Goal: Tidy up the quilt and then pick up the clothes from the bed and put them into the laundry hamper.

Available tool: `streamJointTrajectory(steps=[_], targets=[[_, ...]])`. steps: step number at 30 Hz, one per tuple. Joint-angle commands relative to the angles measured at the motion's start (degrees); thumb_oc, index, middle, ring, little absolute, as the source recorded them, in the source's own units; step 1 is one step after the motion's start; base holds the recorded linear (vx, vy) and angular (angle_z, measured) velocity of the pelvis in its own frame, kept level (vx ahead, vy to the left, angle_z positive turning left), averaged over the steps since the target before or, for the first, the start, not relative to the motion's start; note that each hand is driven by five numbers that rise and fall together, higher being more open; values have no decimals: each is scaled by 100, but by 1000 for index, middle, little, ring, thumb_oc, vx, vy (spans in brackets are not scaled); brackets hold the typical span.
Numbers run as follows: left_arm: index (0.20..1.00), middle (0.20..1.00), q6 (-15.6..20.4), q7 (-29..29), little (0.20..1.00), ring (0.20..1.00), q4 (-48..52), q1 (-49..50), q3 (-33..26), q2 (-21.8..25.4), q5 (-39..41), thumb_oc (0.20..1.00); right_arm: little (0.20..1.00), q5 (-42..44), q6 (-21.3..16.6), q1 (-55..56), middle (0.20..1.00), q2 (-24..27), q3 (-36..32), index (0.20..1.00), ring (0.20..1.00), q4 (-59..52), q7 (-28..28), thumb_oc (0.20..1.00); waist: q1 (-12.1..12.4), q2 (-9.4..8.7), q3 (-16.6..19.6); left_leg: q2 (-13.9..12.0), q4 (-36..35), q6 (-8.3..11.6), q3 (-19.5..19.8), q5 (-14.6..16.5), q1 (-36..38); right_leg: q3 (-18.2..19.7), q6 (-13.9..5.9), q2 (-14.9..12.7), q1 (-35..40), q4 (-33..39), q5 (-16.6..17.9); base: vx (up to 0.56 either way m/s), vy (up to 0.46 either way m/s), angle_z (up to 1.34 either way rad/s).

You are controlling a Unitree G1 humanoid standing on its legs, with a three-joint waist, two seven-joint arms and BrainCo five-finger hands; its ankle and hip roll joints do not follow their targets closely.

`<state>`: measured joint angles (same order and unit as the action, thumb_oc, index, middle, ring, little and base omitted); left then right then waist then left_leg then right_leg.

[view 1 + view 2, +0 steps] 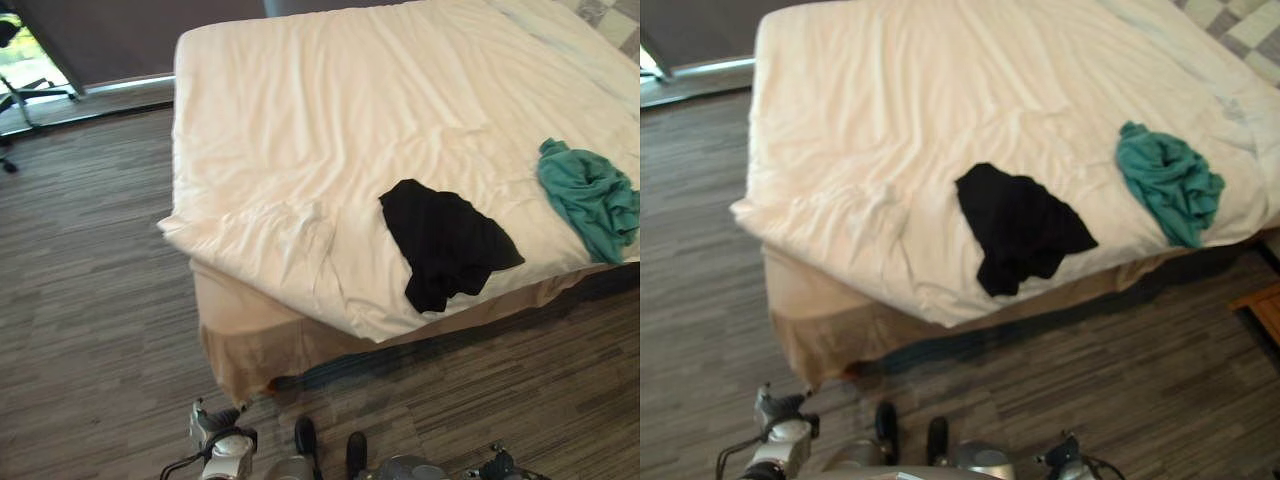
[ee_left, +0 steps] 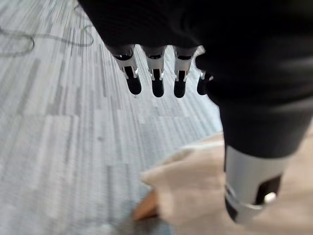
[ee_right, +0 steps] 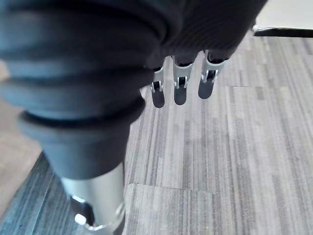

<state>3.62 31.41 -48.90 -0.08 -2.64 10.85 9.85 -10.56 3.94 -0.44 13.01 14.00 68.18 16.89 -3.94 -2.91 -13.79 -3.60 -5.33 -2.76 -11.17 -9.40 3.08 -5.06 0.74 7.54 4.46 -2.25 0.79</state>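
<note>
On the quilt (image 1: pixel 330 150): one black garment (image 1: pixel 445 243), one teal garment (image 1: pixel 590 195); both hands (image 2: pixel 156 73) (image 3: pixel 181 83) relaxed, empty

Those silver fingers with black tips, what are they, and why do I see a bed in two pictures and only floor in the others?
They belong to a walking robot. Two pictures come from cameras in its head, looking down at the bed. On the cream quilt lie a black garment and a green garment. The other two come from cameras on its wrists: the left hand and the right hand hang over the wooden floor, fingers relaxed, holding nothing. The left one is beside the bed's corner.
</note>
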Motion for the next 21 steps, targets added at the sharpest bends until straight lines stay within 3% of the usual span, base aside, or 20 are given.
streamJointTrajectory(steps=[1, 5, 13, 19, 21], targets=[[1000, 1000, 462, 551, 1000, 1000, 136, -192, 6, 315, 284, 1000, 1000, -329, -23, 175, 1000, 203, 84, 1000, 1000, -185, 129, 1000, 47, 101, 209, -195, 74, 888, -75, 906, 199, 120, -843, -1390, -35, 555, -493, 150, 61, -36], [1000, 1000, 681, 891, 1000, 1000, 1179, -358, -348, 811, 19, 1000, 1000, -364, -108, 311, 1000, 165, 33, 1000, 1000, -188, 137, 1000, 15, 87, 207, -199, 33, 904, -138, 997, 311, 142, -933, -1464, 21, 618, -469, 72, 25, -12], [1000, 1000, 671, 1653, 1000, 1000, 2880, -1064, -651, 1812, -1280, 1000, 1000, -252, -258, 350, 1000, 93, 106, 1000, 1000, -50, 131, 1000, -20, 15, 180, -198, 33, 926, -196, 1077, 349, 208, -1025, -1516, -17, 685, -431, 33, 2, 6], [1000, 1000, 453, 1258, 1000, 1000, 2711, -1760, -70, 2396, -1814, 1000, 1000, -224, -249, 210, 1000, 199, 156, 1000, 1000, 32, 125, 1000, -132, 57, 108, -186, 33, 912, -297, 1096, 302, 285, -1072, -1535, -186, 661, -346, -9, 20, -9], [1000, 1000, 179, 743, 1000, 1000, 2325, -2338, 665, 2831, -2360, 1000, 1000, -251, -222, 40, 1000, 345, 242, 1000, 1000, 45, 78, 1000, -252, 96, 13, -177, 33, 899, -354, 1065, 173, 350, -1099, -1534, -397, 614, -280, -77, 35, -13]])
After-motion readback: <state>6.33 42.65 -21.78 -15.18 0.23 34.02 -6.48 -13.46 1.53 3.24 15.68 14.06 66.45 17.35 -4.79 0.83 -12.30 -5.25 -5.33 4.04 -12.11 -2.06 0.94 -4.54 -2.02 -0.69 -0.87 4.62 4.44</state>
